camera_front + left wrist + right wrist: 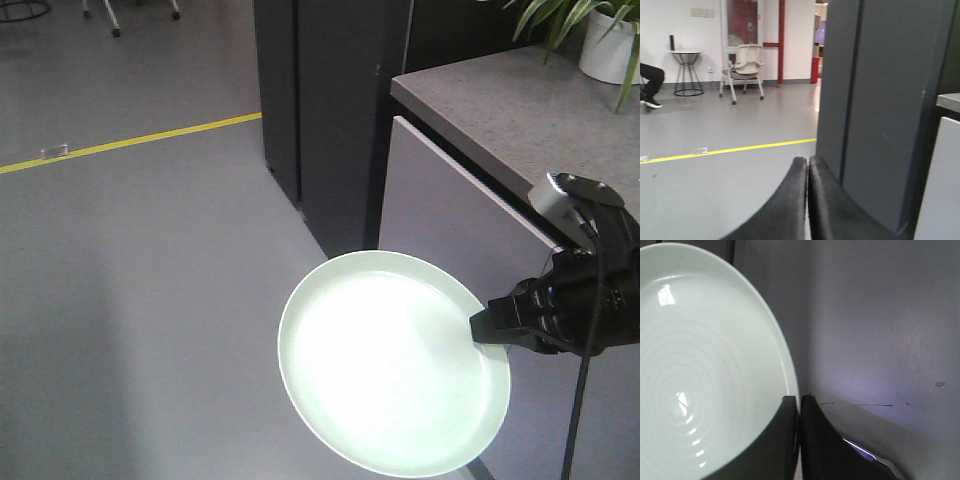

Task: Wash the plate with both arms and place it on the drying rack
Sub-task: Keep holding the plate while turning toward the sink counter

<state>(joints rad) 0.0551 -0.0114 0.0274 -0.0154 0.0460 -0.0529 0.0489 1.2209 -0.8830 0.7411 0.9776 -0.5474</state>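
Mint-green plate (390, 365), rim pinched in right hand (482, 328)

One plate (390, 365), two end effectors (808, 161) (799, 399), one potted plant (603, 48).

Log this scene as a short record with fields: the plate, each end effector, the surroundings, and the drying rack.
plate: pale mint-green, glossy, held in the air by its rim
right end effector: shut on the plate's rim
left end effector: shut, nothing between its fingers
surroundings: grey floor below, counter beside the plate
drying rack: not in view
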